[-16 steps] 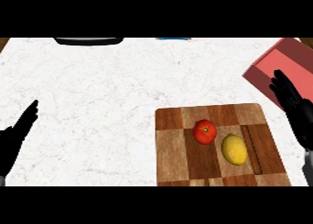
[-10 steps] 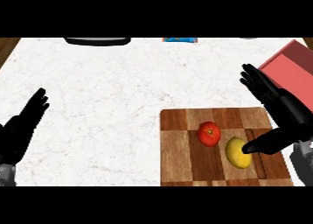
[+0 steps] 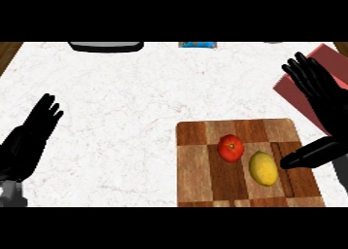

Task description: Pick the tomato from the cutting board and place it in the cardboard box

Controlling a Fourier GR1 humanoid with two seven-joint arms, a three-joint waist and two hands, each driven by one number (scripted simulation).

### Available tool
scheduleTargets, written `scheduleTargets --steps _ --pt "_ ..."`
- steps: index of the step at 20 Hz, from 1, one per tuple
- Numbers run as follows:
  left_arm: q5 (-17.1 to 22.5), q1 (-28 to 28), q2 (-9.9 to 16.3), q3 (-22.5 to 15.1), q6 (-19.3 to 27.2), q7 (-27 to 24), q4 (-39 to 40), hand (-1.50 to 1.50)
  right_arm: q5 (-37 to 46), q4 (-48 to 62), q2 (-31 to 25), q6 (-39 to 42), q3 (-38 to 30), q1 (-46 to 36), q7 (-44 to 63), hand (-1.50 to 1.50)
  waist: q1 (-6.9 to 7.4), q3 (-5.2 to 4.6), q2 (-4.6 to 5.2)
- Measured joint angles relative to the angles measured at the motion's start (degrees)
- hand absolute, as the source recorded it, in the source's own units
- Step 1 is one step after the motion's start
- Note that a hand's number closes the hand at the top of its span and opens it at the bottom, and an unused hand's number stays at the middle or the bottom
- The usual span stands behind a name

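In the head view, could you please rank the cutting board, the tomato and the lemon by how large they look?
1. Cutting board, by far the largest.
2. Lemon, longer than the tomato.
3. Tomato, a little smaller than the lemon.
Both fruits lie side by side on the board, so nearness to the camera hardly skews the comparison.

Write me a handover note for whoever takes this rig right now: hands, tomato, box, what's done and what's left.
Right hand: open, holding nothing, over the counter's right side beside the cutting board.
Left hand: open, resting at the left edge.
Tomato: on the board, next to a lemon, untouched.
Cardboard box: far right, partly behind the right hand.
Done: nothing picked.
Left: grasp the tomato, carry it to the box, release.
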Motion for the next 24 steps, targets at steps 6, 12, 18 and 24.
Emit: scheduleTargets --steps 6,12,18,24 --pt "0.9 -0.4 0.1 1.2 -0.1 1.3 -0.5 0.00 10.5 -4.1 -9.7 5.1 3.2 -3.2 0.9 -1.50 -0.57 -0.17 -0.31" --pt "1.1 0.1 -0.2 1.5 -0.3 1.6 -0.7 0.00 23.1 -9.8 -17.0 7.6 9.5 -5.9 8.4 -1.50 -0.67 -0.22 -0.41" --pt "0.8 1.3 -0.3 1.8 -0.7 2.0 -2.5 0.00 28.5 -13.8 -16.3 13.1 16.4 -10.7 21.7 -1.50 -0.41 -0.20 -0.37" --pt "0.4 1.7 -0.8 2.6 -1.4 2.7 -3.3 0.00 29.5 -14.0 -10.7 19.2 20.4 -12.9 33.3 -1.50 -0.57 -0.16 -0.29"
